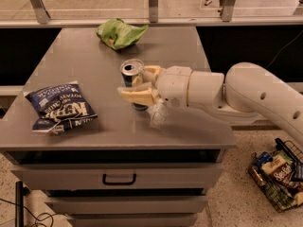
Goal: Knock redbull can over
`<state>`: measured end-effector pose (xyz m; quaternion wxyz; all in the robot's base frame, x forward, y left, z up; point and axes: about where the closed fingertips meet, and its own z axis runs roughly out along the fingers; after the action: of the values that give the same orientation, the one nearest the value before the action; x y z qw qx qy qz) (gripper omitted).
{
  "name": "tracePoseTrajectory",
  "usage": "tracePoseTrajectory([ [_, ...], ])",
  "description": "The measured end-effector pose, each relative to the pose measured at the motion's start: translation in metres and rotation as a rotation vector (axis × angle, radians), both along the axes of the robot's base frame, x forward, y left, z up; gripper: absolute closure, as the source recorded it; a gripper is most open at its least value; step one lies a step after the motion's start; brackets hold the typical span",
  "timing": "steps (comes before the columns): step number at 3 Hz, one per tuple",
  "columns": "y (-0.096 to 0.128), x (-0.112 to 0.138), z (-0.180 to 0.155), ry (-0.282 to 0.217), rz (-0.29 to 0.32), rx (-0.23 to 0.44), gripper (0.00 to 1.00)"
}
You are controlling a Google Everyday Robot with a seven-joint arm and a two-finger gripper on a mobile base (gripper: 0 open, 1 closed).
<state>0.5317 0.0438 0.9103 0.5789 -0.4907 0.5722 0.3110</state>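
Observation:
The redbull can (131,75), slim with a silver top and dark opening, stands near the middle of the grey table (71,60), leaning slightly to the left. My gripper (134,82) reaches in from the right on a white arm (246,93). Its cream fingers (138,96) are closing, one in front of the can and one behind it, so the can sits between them. The near finger hides the can's lower part, and I cannot tell whether the fingers press on it.
A dark blue chip bag (59,109) lies at the table's front left. A crumpled green bag (120,33) lies at the back centre. Drawers with a handle (119,178) sit below. A wire basket of snacks (279,174) stands on the floor at right.

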Motion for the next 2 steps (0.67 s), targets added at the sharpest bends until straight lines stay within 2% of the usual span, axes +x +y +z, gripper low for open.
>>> tracePoseTrajectory([
  [1,-0.003,0.008,0.022,-0.093,0.023,-0.157,1.00],
  [2,-0.012,0.016,0.034,-0.212,0.049,-0.369,1.00],
])
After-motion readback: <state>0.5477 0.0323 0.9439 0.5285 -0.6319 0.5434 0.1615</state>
